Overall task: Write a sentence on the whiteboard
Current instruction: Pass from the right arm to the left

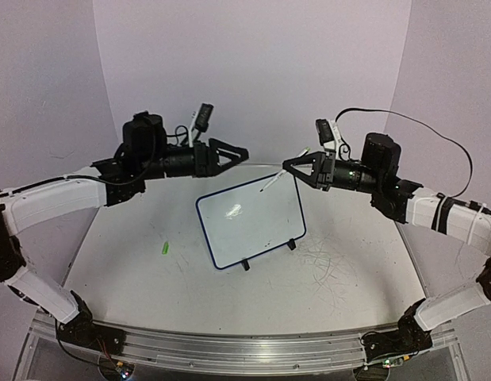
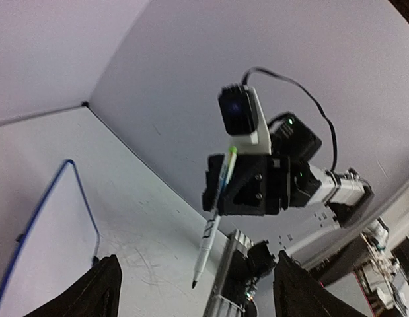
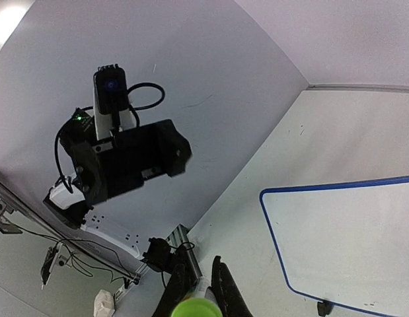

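Note:
The whiteboard [image 1: 251, 221], white with a thin blue rim, leans on two black feet at the table's middle. The sentence is out of view: the board's face looks blank apart from a pale glare spot. Above the board's far right corner, my right gripper [image 1: 286, 165] is shut on a white marker [image 1: 273, 181] whose dark tip points down at the board. The marker's green end [image 3: 196, 307] sticks up past the right fingers [image 3: 224, 290]. My left gripper [image 1: 241, 152] hovers open and holds nothing above the far left corner, facing the right one. Its fingers [image 2: 102, 290] frame the marker [image 2: 214, 224].
A small green cap [image 1: 163, 248] lies on the scuffed white tabletop [image 1: 340, 270] left of the board. Purple-white walls close in behind and on both sides. An aluminium rail [image 1: 229, 345] with both arm bases runs along the near edge.

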### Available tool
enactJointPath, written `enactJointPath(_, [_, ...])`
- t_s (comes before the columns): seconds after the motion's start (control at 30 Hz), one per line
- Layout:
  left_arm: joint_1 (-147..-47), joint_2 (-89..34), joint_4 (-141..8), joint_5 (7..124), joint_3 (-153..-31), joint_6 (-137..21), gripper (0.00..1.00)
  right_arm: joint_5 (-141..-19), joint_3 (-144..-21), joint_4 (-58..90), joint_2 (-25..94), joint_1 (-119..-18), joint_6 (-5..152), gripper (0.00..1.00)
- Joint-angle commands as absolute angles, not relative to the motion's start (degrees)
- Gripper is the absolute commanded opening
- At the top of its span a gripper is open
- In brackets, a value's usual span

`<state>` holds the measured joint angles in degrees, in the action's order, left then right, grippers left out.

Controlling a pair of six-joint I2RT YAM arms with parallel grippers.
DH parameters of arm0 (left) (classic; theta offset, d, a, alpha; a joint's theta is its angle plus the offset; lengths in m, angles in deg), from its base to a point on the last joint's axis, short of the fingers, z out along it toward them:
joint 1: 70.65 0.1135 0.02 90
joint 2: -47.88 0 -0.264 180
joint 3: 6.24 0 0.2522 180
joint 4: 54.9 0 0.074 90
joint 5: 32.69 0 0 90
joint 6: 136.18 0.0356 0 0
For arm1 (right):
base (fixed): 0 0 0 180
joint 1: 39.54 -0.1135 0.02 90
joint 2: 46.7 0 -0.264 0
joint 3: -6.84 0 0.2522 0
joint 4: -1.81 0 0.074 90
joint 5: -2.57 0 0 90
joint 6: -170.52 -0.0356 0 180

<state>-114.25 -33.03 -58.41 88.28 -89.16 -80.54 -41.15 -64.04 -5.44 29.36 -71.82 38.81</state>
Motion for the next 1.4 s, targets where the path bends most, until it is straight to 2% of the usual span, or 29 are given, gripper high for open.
enactJointPath(0.0, [-117.41,-38.14,-51.72,99.55,-92.12,-81.30,0.79,-37.87,-66.97,-12.22,30.61,-73.22,36.39,0.00])
enactJointPath(0.07, [-118.03,-40.12,-50.81,101.85,-93.22,-81.81,0.79,-36.78,-67.24,-13.26,31.13,-73.90,35.80,0.00])
enactJointPath(0.23, [-119.41,-44.05,-50.33,105.86,-95.54,-82.61,0.69,-36.64,-67.32,-13.81,31.62,-74.52,35.72,0.00])
enactJointPath(0.5, [-119.53,-44.63,-49.72,106.33,-95.53,-82.68,0.41,-36.37,-67.30,-13.87,31.65,-74.65,35.78,0.00])
enactJointPath(0.7, [-119.51,-44.04,-49.64,106.13,-94.77,-81.84,0.26,-36.66,-67.13,-13.92,31.45,-74.64,35.78,0.00])
enactJointPath(0.97, [-119.26,-44.20,-49.68,105.53,-94.43,-81.17,0.00,-35.56,-66.78,-13.37,31.26,-74.63,35.87,0.01])
enactJointPath(1.0, [-119.26,-44.29,-49.68,105.53,-94.44,-81.07,0.00,-35.70,-66.98,-12.67,31.25,-74.63,36.14,0.03])
enactJointPath(1.03, [-119.15,-44.36,-49.68,105.76,-94.44,-80.83,0.00,-35.84,-67.42,-11.22,31.21,-74.66,36.98,0.13])
enactJointPath(1.1, [-118.82,-44.31,-49.71,106.24,-94.30,-80.00,0.00,-36.02,-68.60,-6.89,31.01,-74.63,39.35,0.46])
enactJointPath(1.17, [-118.42,-44.07,-49.80,106.89,-93.86,-78.78,0.00,-37.25,-70.79,-0.17,30.02,-74.61,45.42,0.84])
enactJointPath(1.2, [-118.31,-43.99,-49.85,107.27,-93.68,-77.91,0.00,-38.75,-71.62,3.41,29.27,-74.66,48.52,0.95])
enactJointPath(1.37, [-118.12,-43.89,-50.50,110.91,-93.36,-73.48,0.00,-43.22,-70.87,10.05,22.88,-74.65,63.06,0.98])
